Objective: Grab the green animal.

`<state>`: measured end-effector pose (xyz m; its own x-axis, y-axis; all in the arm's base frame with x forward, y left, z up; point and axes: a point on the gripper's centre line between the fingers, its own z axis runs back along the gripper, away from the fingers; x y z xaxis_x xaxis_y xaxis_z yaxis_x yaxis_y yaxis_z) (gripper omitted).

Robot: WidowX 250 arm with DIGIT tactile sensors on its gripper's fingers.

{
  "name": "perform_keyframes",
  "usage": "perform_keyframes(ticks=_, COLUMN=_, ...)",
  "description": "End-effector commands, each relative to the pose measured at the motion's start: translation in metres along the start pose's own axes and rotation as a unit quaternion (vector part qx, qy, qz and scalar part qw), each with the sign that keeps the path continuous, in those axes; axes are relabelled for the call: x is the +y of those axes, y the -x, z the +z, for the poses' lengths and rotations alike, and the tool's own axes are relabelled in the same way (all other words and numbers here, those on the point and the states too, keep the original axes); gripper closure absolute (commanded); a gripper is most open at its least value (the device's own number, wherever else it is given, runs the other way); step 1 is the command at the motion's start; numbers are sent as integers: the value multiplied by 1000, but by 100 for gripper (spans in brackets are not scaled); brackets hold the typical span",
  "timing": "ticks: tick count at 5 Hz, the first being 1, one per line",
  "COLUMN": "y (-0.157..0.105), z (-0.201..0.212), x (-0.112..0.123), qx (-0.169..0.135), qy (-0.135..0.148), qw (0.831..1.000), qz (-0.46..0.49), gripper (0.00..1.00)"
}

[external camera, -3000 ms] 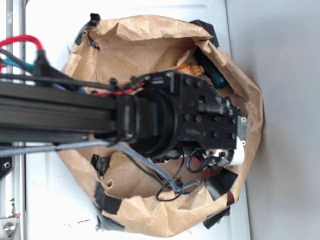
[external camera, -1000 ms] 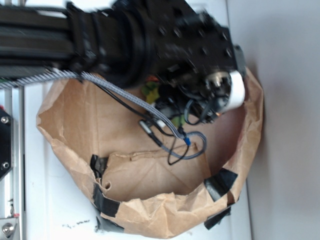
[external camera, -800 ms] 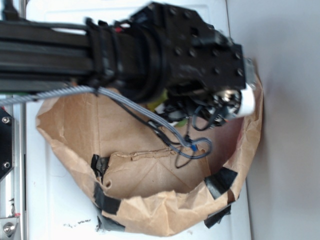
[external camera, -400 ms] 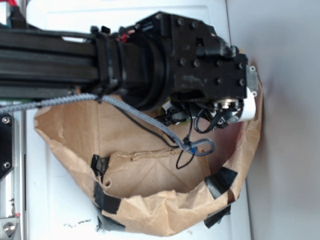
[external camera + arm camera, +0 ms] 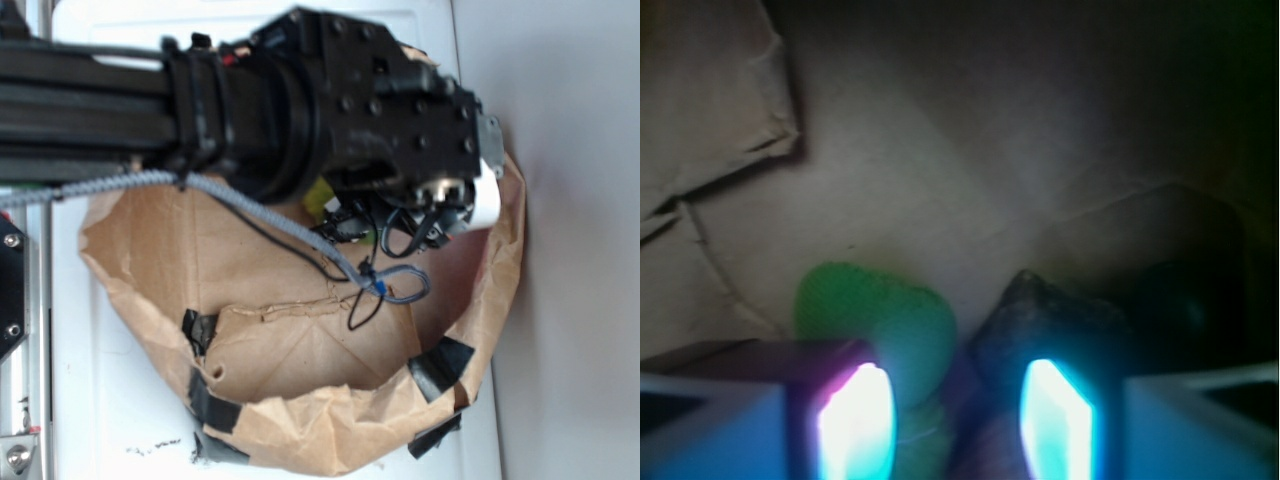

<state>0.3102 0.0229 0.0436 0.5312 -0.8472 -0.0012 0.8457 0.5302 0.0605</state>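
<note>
Wrist view: gripper is spread, its two glowing fingertips standing apart at the bottom of frame w/ a gap between them. The green animal lies on the brown paper floor of the bag, partly in that gap but biased toward the left pad; its fuzzy deeper-green rounded end pokes out beyond the pad and a bit of body seems to sit between the pads, though blur makes that unsure. Just beside the animal, on its right, is a dark rock-like lump, touching or nearly so, & it also reaches into the gap by the right pad. Whether the pads touch the toy yet: can't tell. Exterior view: the arm's black wrist block hangs over the far side of the bag, w/ only a sliver of yellow-green showing under it, cables dangling near. To do this step well, my read: shift toward the animal's side so the toy is centred & the lump falls outside the right pad, go low enough to catch the body rather than the rounded end, which would likely squirt out, then close gently since plush compresses. Risk: pinching lump + toy together, or snagging bag paper. Writing/brands: none readable in either view.
</note>
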Motion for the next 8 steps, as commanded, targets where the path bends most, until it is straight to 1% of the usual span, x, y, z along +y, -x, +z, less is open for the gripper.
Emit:
perform_keyframes(ticks=1, y=26, z=51, x=-43, qx=-37, qy=20, qw=999, qz=-23, gripper=0)
perform_keyframes(ticks=2, y=37, z=66, x=-40, qx=-56, qy=33, qw=998, qz=-23, gripper=0)
perform_keyframes(ticks=3, y=38, z=65, x=-38, qx=-59, qy=35, qw=997, qz=-29, gripper=0)
perform_keyframes(ticks=4, y=30, z=57, x=-29, qx=-53, qy=27, qw=998, qz=-21, gripper=0)
perform_keyframes(ticks=5, y=18, z=42, x=-22, qx=-37, qy=31, qw=999, qz=-16, gripper=0)
perform_keyframes(ticks=6, y=8, z=24, x=-20, qx=-17, qy=32, qw=999, qz=-23, gripper=0)
perform_keyframes(ticks=7, y=0, z=5, x=-24, qx=5, qy=39, qw=999, qz=-22, gripper=0)
perform_keyframes(ticks=8, y=-3, z=-7, x=-39, qx=20, qy=35, qw=999, qz=-27, gripper=0)
